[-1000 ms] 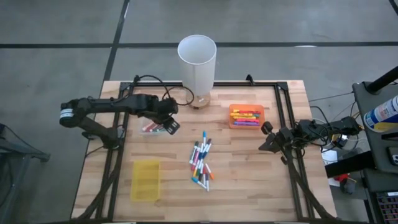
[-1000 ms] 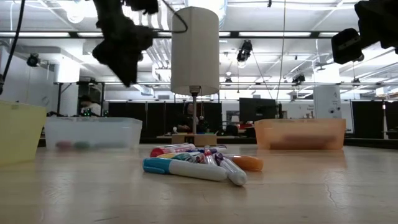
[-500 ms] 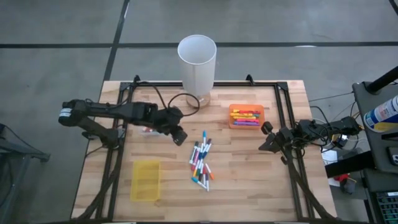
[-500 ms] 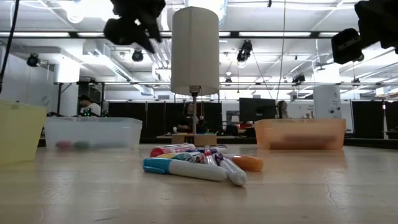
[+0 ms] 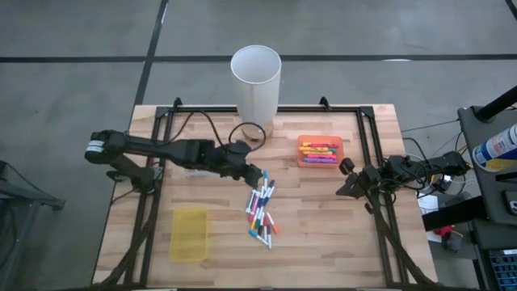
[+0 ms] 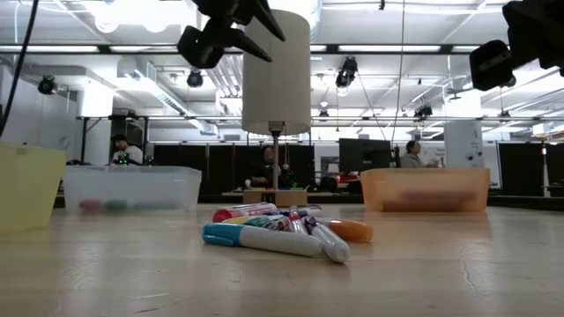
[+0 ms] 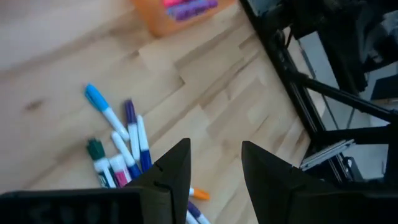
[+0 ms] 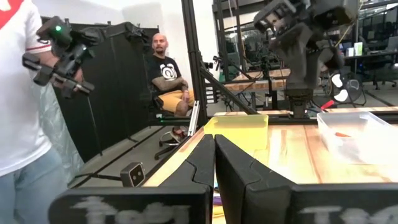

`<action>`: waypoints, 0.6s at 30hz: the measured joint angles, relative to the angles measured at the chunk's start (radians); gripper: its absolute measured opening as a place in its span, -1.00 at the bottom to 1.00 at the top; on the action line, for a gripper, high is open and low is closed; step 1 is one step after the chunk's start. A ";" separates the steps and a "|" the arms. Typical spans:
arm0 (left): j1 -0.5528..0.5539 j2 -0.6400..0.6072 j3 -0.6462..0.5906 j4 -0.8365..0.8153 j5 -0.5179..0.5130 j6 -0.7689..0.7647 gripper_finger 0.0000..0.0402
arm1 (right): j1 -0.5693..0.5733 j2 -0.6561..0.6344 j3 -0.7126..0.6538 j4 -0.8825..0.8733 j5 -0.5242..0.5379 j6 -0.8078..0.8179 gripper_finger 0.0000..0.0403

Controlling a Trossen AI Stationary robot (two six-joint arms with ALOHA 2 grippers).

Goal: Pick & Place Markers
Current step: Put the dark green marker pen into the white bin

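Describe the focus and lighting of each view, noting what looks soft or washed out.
High view: even light, markers small but distinct. Low view: bright ceiling lamps glare behind the left gripper, a dark silhouette; clear tray hazy. Left wrist view: open fingers blurred, markers soft. Right wrist view: shut right gripper close and soft; yellow tray clearer.

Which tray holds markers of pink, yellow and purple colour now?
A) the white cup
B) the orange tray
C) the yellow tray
B: the orange tray near the right side of the table holds markers; the yellow tray shows none inside.
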 joint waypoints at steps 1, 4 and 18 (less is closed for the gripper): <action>-0.010 0.011 0.000 0.001 0.000 -0.014 -0.33 | 0.000 0.000 0.000 0.000 0.000 0.000 -0.96; -0.046 0.047 0.000 0.001 0.001 -0.037 -0.33 | 0.000 0.000 0.000 0.000 0.000 0.000 -0.96; -0.134 0.246 -0.001 0.008 0.003 0.126 -0.33 | 0.000 0.000 0.000 0.000 0.000 0.000 -0.96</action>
